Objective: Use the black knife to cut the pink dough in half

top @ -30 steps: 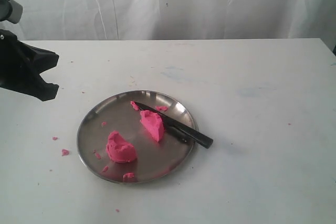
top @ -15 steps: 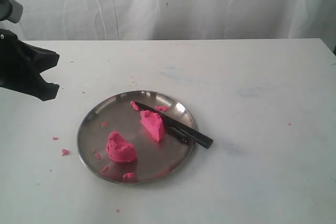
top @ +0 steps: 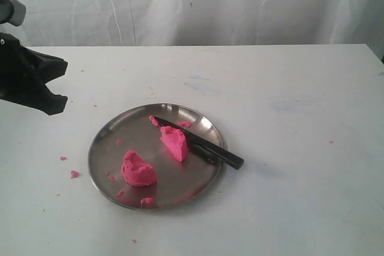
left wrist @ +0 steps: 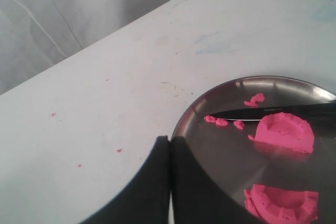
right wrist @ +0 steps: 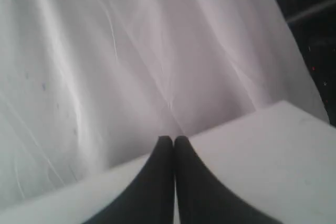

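The pink dough lies in two chunks on the steel plate: one piece near the plate's front left, the other in the middle against the black knife. The knife rests flat across the plate's right side, its handle over the rim. In the left wrist view both chunks and the knife blade show. My left gripper hangs shut and empty at the far left, well off the plate. My right gripper is shut, empty, facing the curtain; the exterior view does not show it.
Small pink crumbs lie on the white table left of the plate and on the plate itself. A white curtain backs the table. The table's far edge runs under the curtain.
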You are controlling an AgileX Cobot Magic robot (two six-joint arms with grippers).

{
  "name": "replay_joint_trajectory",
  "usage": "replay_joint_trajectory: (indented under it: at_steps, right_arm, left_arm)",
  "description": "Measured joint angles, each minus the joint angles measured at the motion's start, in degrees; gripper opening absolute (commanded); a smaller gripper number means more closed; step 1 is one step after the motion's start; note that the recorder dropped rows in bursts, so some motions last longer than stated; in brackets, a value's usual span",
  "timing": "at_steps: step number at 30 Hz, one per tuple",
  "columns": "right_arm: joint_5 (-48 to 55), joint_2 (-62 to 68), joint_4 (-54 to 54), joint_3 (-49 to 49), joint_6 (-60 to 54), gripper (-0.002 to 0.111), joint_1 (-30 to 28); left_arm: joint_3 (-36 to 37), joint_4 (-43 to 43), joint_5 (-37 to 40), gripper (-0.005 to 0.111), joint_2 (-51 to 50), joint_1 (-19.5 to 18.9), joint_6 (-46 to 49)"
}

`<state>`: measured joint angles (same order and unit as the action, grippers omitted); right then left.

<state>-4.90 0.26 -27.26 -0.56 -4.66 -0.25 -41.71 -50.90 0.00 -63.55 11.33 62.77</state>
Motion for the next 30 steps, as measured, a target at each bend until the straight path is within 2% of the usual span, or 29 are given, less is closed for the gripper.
replay_joint_trajectory:
  at_steps: [5, 7, 20, 22, 26, 28, 30]
  right_arm:
    - [18.26, 0.00, 19.32, 0.26, 3.91, 0.000, -0.38]
    - [22.54, 0.00, 23.14, 0.47, 4.16, 0.000, -0.38]
    - [24.46, 0.00, 25.79, 0.47, 4.66, 0.000, -0.47]
    - [24.46, 0.00, 25.79, 0.47, 4.66, 0.000, -0.47]
    - [24.55, 0.00, 25.79, 0.47, 4.66, 0.000, -0.47]
    - [24.55, 0.00, 25.79, 0.47, 4.66, 0.000, -0.47]
    - [24.55, 0.00, 25.79, 0.47, 4.66, 0.000, -0.47]
  left_arm:
    - [0.00, 0.00, -0.51, 0.000, 0.00, 0.00, 0.00]
    - [0.00, 0.00, -0.76, 0.000, 0.00, 0.00, 0.00]
    - [0.09, 0.00, -1.10, 0.000, 1.66, 0.08, 0.00]
    - [0.09, 0.00, 1.95, 0.000, 7.32, -0.49, 0.00]
    - [0.09, 0.00, 5.56, 0.000, 25.35, -5.21, 0.00]
    - [0.09, 0.00, 2.42, 0.000, 37.68, -7.30, 0.00]
    - [0.09, 0.55, -1.38, 0.000, 42.26, -7.52, 0.99]
